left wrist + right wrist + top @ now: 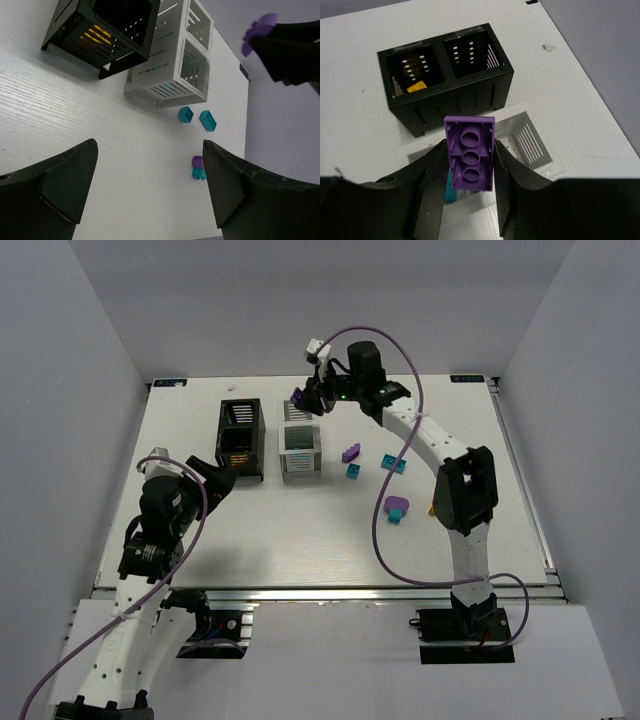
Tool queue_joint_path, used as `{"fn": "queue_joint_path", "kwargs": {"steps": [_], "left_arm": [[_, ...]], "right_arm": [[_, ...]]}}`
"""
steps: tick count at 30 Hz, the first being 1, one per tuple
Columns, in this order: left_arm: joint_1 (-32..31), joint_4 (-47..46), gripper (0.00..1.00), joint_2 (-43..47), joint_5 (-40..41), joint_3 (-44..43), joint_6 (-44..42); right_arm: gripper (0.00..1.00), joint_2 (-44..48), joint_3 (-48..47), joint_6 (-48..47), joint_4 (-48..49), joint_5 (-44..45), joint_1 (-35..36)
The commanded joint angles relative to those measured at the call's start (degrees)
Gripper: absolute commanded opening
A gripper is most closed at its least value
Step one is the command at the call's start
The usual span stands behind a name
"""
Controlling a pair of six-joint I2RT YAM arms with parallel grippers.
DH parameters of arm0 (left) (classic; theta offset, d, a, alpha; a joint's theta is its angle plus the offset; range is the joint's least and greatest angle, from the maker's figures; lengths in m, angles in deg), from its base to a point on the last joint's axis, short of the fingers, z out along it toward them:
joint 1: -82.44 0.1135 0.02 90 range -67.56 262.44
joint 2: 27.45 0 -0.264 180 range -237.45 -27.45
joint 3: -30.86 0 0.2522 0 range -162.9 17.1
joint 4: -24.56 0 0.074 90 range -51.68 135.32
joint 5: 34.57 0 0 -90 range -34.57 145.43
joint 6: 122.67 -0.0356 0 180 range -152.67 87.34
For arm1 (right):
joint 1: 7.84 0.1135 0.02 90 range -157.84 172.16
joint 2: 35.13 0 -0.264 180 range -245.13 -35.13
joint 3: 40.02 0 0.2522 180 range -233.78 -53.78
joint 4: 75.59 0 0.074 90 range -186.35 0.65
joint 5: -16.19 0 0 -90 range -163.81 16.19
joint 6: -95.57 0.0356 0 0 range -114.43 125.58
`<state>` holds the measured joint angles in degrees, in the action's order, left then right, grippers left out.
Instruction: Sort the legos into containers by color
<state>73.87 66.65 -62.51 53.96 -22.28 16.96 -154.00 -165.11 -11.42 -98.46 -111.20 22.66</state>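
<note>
- While the right gripper hangs in the air in the top view, it is clamped on a purple lego over the far end of the white container. The black container stands just beside the white one, on that gripper's left.
- Nearer than that gripper and to its right, loose legos lie on the table: a purple brick, two teal bricks, and a purple-and-teal pair close to the right arm.
- The left gripper sits just beside the near end of the black container, its jaws spread and holding nothing.
- In the left wrist view, the left gripper is released, its fingers wide apart with bare table between them.
- Ahead of it, the black container is on the left and the white container is just right of it, with a gap between.
- The teal bricks lie just past the white container's near corner, and the purple-and-teal pair is just beside the right finger.
- Far ahead and up, the right gripper carries the purple lego.
- In the right wrist view, the right gripper pinches the purple lego upright, its underside with three round tubes facing the camera.
- Beyond the fingertips is the black container, with a yellow-orange brick in the compartment on the view's left.
- The white container lies below the gripper.
</note>
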Motion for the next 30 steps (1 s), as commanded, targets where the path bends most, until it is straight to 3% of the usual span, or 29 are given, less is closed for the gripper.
{"fn": "queue_joint_path", "kwargs": {"steps": [1,11,20,24,26,29,30], "left_arm": [[0.3,0.5,0.94,1.5,0.7,-0.2,1.0],[0.3,-0.4,0.94,3.0,0.1,2.4,2.9],[0.2,-1.5,0.94,2.5,-0.5,2.8,3.3],[0.3,-2.2,0.94,1.8,-1.0,2.8,3.3],[0.3,-2.8,0.94,1.6,-1.2,2.8,3.3],[0.2,-2.8,0.94,1.5,-1.4,2.7,3.3],[0.3,-2.8,0.94,1.6,-1.4,2.8,3.4]], "right_arm": [[0.0,-2.3,-2.5,6.3,13.8,4.7,0.6],[0.0,-11.7,-7.9,7.3,20.2,11.0,1.2],[0.12,-10.9,-3.5,7.3,19.6,9.1,1.2],[0.26,-10.6,-2.6,6.6,18.9,8.9,1.2],[0.29,-10.5,-2.0,6.1,18.3,8.8,1.2],[0.43,-10.2,-1.2,5.3,18.3,9.3,1.2],[0.52,-10.2,-1.2,5.1,18.2,9.6,1.1]]}}
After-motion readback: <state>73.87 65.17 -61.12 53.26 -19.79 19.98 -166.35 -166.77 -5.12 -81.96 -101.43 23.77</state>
